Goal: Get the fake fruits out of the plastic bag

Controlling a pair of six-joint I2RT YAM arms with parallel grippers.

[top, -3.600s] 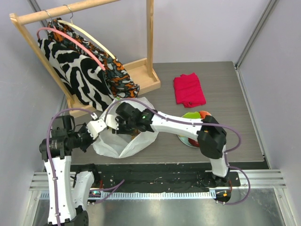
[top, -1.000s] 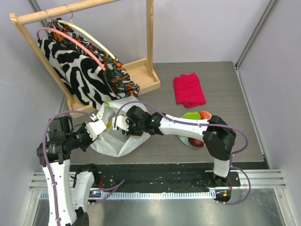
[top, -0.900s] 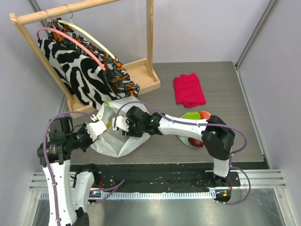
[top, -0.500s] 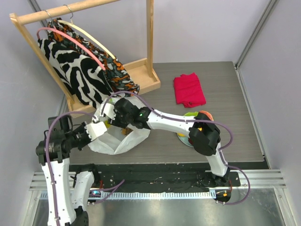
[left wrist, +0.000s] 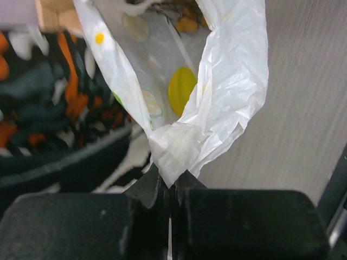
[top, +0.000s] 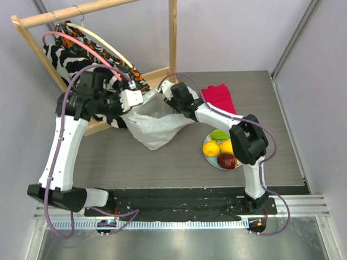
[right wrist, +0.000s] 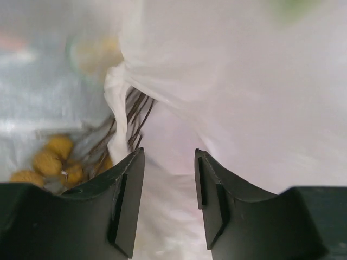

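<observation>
The plastic bag point(left wrist: 233, 92) is pinched by the left hand point(left wrist: 169, 181); the grape cluster point(right wrist: 51, 157) is seen at eight o'clock of the parted, empty right hand point(right wrist: 169, 162).

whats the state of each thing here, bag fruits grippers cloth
plastic bag: held up by its rim, mouth open
left gripper: shut on the bag's rim
right gripper: jaws apart at the bag's mouth
grape-like cluster: inside the bag
lemons: out, on the plate
dark red apple: out, on the plate
green piece: out, on the plate
red cloth: folded, lying flat
</observation>
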